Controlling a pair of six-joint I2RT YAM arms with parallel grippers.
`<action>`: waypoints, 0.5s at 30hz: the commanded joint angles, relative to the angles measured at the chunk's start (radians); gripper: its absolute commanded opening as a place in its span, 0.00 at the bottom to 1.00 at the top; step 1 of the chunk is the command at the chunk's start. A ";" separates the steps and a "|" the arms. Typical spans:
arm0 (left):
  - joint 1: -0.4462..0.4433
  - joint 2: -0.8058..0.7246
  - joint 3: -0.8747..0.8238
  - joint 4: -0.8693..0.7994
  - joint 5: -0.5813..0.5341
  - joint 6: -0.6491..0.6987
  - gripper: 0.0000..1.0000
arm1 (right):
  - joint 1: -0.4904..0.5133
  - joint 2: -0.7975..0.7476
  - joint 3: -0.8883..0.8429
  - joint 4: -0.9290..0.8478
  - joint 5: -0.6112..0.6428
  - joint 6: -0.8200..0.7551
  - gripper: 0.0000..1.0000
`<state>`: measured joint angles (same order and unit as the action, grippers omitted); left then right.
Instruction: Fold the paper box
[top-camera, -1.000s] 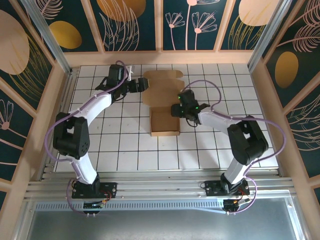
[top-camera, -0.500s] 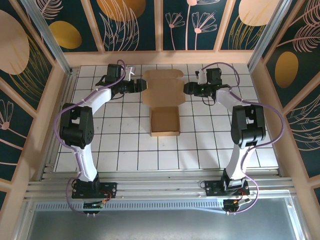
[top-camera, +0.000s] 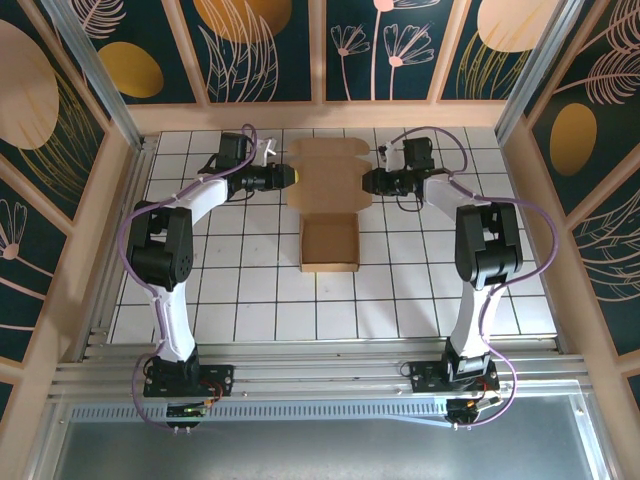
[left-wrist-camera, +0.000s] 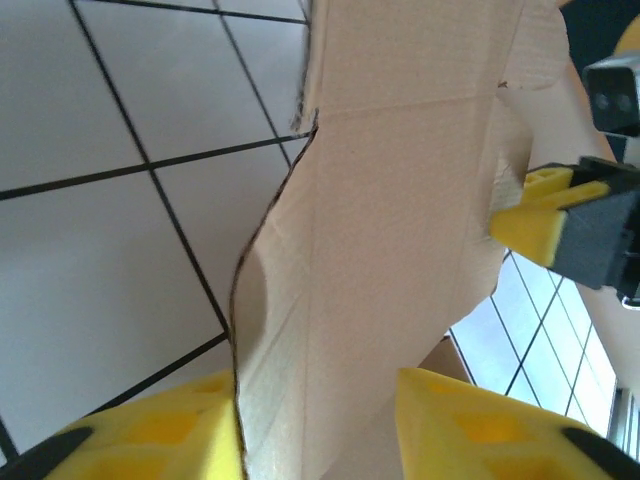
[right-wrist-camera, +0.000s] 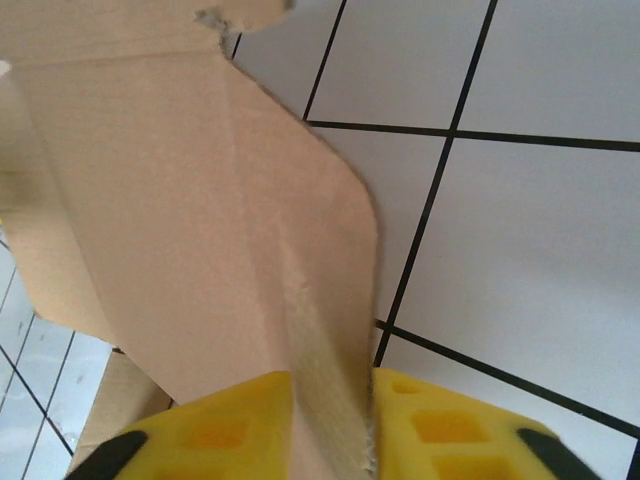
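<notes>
While both arms stretch to the far end of the tabletop (top-camera: 420, 290) in the top view, the paper box (top-camera: 326, 180) lies mid-tiles, near part folded up as a tray, far part flat. Left end effector (top-camera: 289, 176) is at its left flap, right end effector (top-camera: 366, 181) at its right flap.

Left wrist: flap sits btw the yellow fingers (left-wrist-camera: 150, 440), gap fairly wide, can't tell if it's gripped tbh.

Right wrist: gap narrow, pinching the flap's edge.

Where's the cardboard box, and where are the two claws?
paper box (top-camera: 325, 178), top view, on its flat far panel.
left gripper (top-camera: 291, 175), top view, between its fingertips, at the box's left edge.
right gripper (top-camera: 366, 181), top view, between its fingertips, at the box's right edge.
</notes>
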<state>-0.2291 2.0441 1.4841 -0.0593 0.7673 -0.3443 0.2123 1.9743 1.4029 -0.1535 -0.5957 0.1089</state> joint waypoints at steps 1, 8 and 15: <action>-0.005 0.007 -0.010 0.043 0.079 0.018 0.30 | 0.031 -0.023 0.027 -0.019 0.061 -0.031 0.20; -0.044 -0.057 -0.047 0.072 0.058 0.096 0.05 | 0.117 -0.110 -0.035 0.026 0.297 -0.070 0.15; -0.084 -0.097 -0.054 0.073 -0.063 0.178 0.01 | 0.182 -0.166 -0.078 0.107 0.464 -0.094 0.09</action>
<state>-0.2783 1.9972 1.4429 -0.0185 0.7033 -0.2302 0.3523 1.8629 1.3499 -0.1398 -0.2157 0.0513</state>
